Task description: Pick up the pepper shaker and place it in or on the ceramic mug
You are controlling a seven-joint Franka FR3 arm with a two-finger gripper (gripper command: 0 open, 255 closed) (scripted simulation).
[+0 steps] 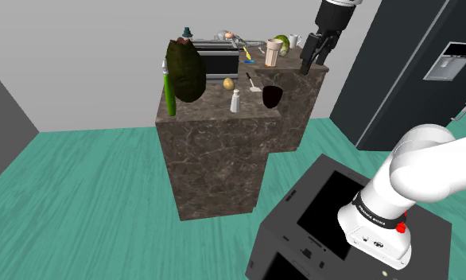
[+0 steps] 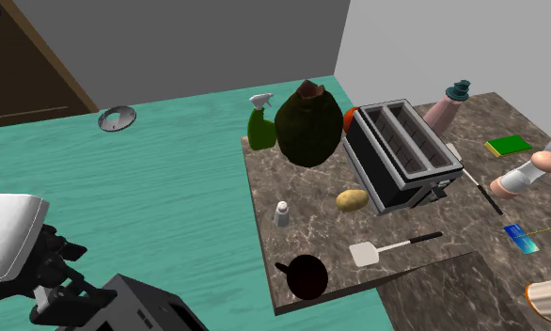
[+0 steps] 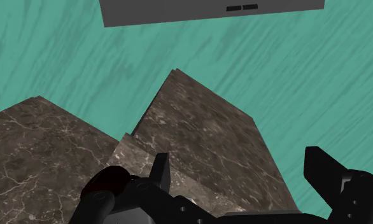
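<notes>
You have one pepper shaker (image 1: 234,101), one mug (image 1: 272,96), one toaster (image 2: 401,155), one spatula (image 2: 388,249) and one green spray bottle (image 2: 260,128), all on one dark, veined stone counter (image 1: 215,159).

The gripper (image 1: 314,60) hangs high over the floor beside the counter, on the robot's side. Its jaws stand wide apart, and the black fingers (image 3: 322,168) clasp nothing and touch nothing.

The shaker is a small, pale, upright cylinder with a narrower top. It stands near the counter's edge, close to the mug but apart from it. The mug is round and nearly black, with a handle on its side. The spatula has a white blade and a thin dark handle. The toaster is a boxy two-slot one.
</notes>
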